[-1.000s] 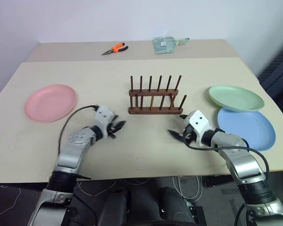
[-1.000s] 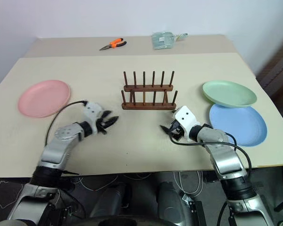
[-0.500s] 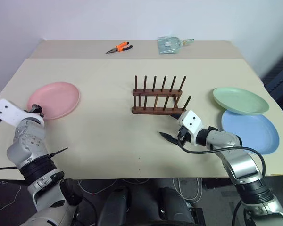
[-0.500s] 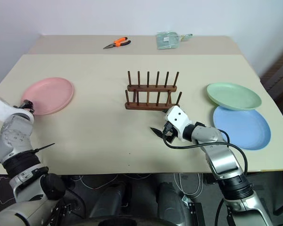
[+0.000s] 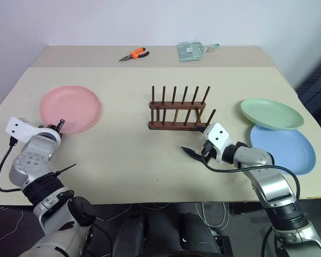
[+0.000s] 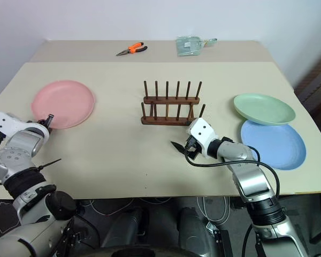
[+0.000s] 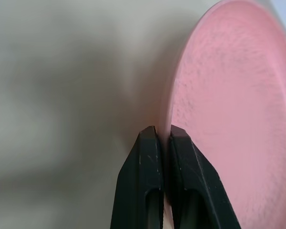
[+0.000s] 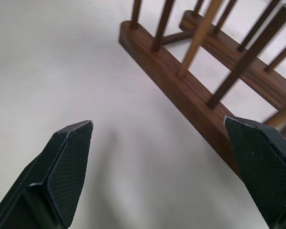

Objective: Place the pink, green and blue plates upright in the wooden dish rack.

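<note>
Now the left gripper [image 7: 161, 138] sits at the near rim of the pink plate [image 5: 70, 108], its 2 black fingers [image 7: 144, 167] pinching the rim edge. That plate is being lifted and tilted over the left part of the beige table [image 5: 123, 155]. The wooden dish rack [image 5: 179, 111] stands empty at the table's middle. Just in front of its right end hovers the right gripper [image 5: 195, 154], fingers spread wide, holding nothing. The green plate [image 5: 271, 113] rests on the right side, its near edge overlapping the blue plate [image 5: 282, 150] beside it. Orange pliers [image 5: 132, 54] lie at the far edge.
</note>
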Controlling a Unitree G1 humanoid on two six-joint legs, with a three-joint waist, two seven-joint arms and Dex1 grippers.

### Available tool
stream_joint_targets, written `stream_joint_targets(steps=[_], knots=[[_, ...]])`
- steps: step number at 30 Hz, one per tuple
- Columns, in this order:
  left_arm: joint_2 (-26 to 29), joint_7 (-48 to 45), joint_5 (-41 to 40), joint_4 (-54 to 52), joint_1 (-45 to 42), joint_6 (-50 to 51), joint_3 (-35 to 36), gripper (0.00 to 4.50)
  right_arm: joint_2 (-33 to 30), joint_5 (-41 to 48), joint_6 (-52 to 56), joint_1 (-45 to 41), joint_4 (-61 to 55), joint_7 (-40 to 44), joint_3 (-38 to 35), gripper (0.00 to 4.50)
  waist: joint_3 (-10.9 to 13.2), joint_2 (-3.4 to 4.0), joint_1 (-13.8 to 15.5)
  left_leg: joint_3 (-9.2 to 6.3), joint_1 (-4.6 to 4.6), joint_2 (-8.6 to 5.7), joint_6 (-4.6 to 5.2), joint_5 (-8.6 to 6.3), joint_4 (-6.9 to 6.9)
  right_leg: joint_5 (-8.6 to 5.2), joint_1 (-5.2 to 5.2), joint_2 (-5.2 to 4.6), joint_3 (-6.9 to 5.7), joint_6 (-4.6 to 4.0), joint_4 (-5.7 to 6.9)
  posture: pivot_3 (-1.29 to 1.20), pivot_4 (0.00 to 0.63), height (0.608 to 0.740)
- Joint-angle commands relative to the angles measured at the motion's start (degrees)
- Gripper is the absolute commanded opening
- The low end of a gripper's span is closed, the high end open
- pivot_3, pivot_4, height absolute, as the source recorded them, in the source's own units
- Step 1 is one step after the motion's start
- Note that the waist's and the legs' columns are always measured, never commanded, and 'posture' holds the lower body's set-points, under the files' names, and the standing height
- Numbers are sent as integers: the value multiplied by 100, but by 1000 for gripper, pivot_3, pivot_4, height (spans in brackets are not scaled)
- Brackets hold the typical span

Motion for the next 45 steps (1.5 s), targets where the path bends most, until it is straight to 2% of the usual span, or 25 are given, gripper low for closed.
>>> stream_joint_targets(steps=[1,7,11,14,18,21,25,26,27,29,32,33,35,37,39,41,43,45], knots=[[51,-603,-59,-801,-365,-399,-832,44,-126,-80,-118,-498,-566,-70,-165,4500,5,-7,-6,0,-2,0,-1,0,0,0,-2,0,0,0,0,0,150,738],[-327,-948,-67,-1497,-1220,-399,-2211,44,-193,-898,-813,-1843,-461,-171,259,4500,8,-10,-5,0,-14,-1,-7,4,-1,3,-11,1,0,-3,-7,0,150,738],[-725,-830,106,-1674,-1610,-206,-3011,44,-320,-2145,-1683,-2675,325,-575,811,4500,9,-10,-23,2,-15,-2,-7,3,-4,2,-12,2,1,-2,-10,0,150,738],[-1089,-698,29,-1794,-1712,-62,-3301,44,-372,-2931,-2285,-3059,1028,-1118,1031,4500,9,-10,-27,5,-15,-3,-6,5,-3,2,-13,4,2,-2,-8,0,150,738],[-1451,-549,-77,-2031,-1610,155,-3465,44,-381,-3475,-2679,-3196,1542,-1443,1155,4500,10,-11,-27,5,-17,-1,-6,5,-4,2,-16,6,4,-2,-8,0,150,738],[-1525,-496,-76,-2146,-1518,283,-3480,0,-366,-3686,-2769,-3126,1626,-1505,1146,3228,12,-8,-32,5,-17,-1,-6,5,-4,2,-16,7,5,-2,-8,0,150,738],[-1558,-451,-225,-2164,-1475,424,-3348,0,-324,-3870,-2785,-3004,1587,-1582,1133,986,13,-8,-28,5,-17,0,-5,5,-2,2,-15,10,5,-2,-7,0,150,738],[-1539,-516,-270,-2160,-1466,451,-3340,0,-325,-3929,-2805,-2983,1583,-1612,1137,553,14,-9,-23,5,-17,0,-5,5,-2,2,-15,10,6,-2,-7,0,150,738],[-1572,-552,-381,-2165,-1476,423,-3263,329,-333,-4007,-2826,-2967,1585,-1655,1138,63,14,-9,-23,3,-17,0,-5,5,-3,2,-14,11,5,-2,-9,0,150,738],[-1676,-564,-639,-2173,-1558,266,-3045,964,-347,-4117,-2867,-2949,1605,-1708,1123,0,20,-8,-19,4,-18,-1,-5,6,-2,2,-15,10,6,-2,-8,0,150,738],[-1546,-600,-690,-2139,-1731,-120,-2760,2474,-407,-4120,-2831,-2822,1555,-1738,994,0,23,-11,-16,3,-19,-1,-6,6,0,2,-14,10,6,-2,-10,0,150,738],[-1363,-674,-520,-2106,-1735,-249,-2781,2918,-447,-4078,-2788,-2755,1524,-1746,899,0,23,-12,-16,3,-19,0,-6,6,0,2,-14,11,6,-2,-10,0,150,738],[-1080,-789,-281,-2046,-1696,-439,-2866,2986,-500,-4001,-2738,-2652,1469,-1748,739,0,23,-10,-22,2,-19,-2,-7,6,-2,1,-14,14,6,-3,-10,0,150,738],[-236,-1327,541,-1974,-1308,-889,-3332,2986,-461,-3260,-2590,-2365,1197,-1669,86,0,24,-10,-27,3,-19,-2,-7,6,-2,1,-14,15,7,-3,-9,0,150,738],[322,-1785,1044,-1917,-956,-1250,-3706,2986,-353,-2571,-2409,-2168,911,-1516,-382,0,28,1,-42,6,-17,-6,-7,6,-7,1,-16,22,12,-3,-8,0,150,738],[808,-2363,1537,-1923,-498,-1738,-4205,2986,-81,-1596,-1922,-2027,439,-1234,-799,0,29,2,-39,8,-15,6,-7,7,-11,2,-16,26,15,-4,-8,0,150,738],[1176,-3230,1837,-2063,210,-2386,-4691,2986,499,62,-733,-1908,-338,-1105,-1393,0,28,2,-42,8,-15,13,-7,6,-11,2,-16,27,16,-5,-8,0,150,738],[1261,-3872,1681,-2247,707,-2642,-4892,2986,890,1281,209,-1752,-953,-1114,-1773,0,31,10,-34,7,-8,18,-7,5,-17,2,-11,22,18,-7,-9,0,150,738]])
